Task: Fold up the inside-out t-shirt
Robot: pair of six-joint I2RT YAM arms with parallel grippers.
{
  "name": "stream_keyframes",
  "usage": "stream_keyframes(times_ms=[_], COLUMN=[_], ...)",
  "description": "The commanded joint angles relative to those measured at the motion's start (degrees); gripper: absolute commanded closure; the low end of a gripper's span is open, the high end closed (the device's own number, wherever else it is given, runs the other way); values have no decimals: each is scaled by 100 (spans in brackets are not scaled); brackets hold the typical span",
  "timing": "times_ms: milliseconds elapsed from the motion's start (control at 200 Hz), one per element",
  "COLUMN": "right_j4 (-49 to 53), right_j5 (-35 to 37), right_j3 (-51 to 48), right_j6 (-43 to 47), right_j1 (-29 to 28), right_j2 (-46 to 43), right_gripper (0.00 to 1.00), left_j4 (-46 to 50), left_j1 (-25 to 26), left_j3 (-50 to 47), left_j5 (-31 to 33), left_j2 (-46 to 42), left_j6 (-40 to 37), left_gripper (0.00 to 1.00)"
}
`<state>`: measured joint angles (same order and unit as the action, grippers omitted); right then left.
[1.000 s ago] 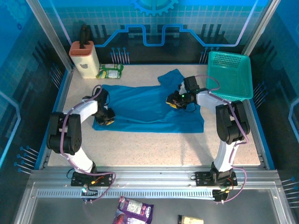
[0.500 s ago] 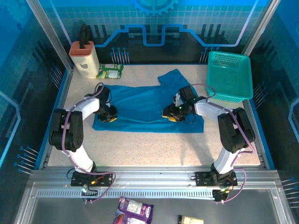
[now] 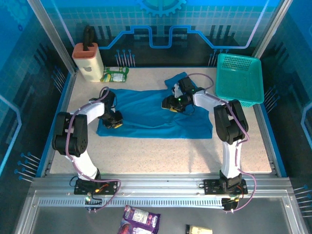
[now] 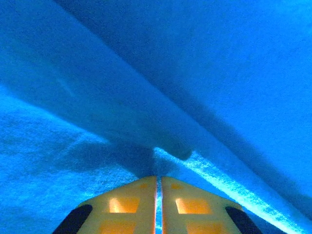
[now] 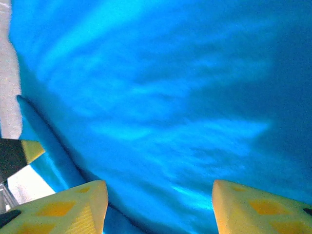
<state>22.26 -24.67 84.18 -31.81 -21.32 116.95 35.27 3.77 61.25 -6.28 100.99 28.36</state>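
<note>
The overhead view is sharp and evenly lit from above, with a blue cast over everything; only short, soft shadows lie on the table (image 3: pixel 146 156). Both wrist views are very close and blurred. There the t-shirt (image 4: pixel 219 73) looks oversaturated, with one dark shadow band and some bright streaks.

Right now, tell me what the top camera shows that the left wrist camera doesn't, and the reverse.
Top view adds the whole t-shirt spread on the table, the teal basket at the far right, and the right arm's jaws over the shirt. Left wrist view adds a raised fold running from the shut left jaws. Both share the blue cloth with the left jaws on it.
</note>
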Motion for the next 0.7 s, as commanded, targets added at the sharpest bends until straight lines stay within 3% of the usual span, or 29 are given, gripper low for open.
stream_keyframes(times_ms=[0,205,485,695], right_j4=[97,563,1557,1163], right_j5=[-196,-81,1714,1547], right_j3=[49,-826,-1010,-837], right_j6=[323,355,584,510], right_j1=[32,-57,43,301], right_j2=[-265,-1021,-935,-600], right_gripper=[40,40,31,26], left_j4=[133,150,209,226], left_j1=[36,36,36,36], left_j3=[53,177,220,134], left_j5=[65,66,133,178], left_j2=[-157,-83,12,-96], left_j6=[-95,-142,-181,-146], left_gripper=[88,89,88,88])
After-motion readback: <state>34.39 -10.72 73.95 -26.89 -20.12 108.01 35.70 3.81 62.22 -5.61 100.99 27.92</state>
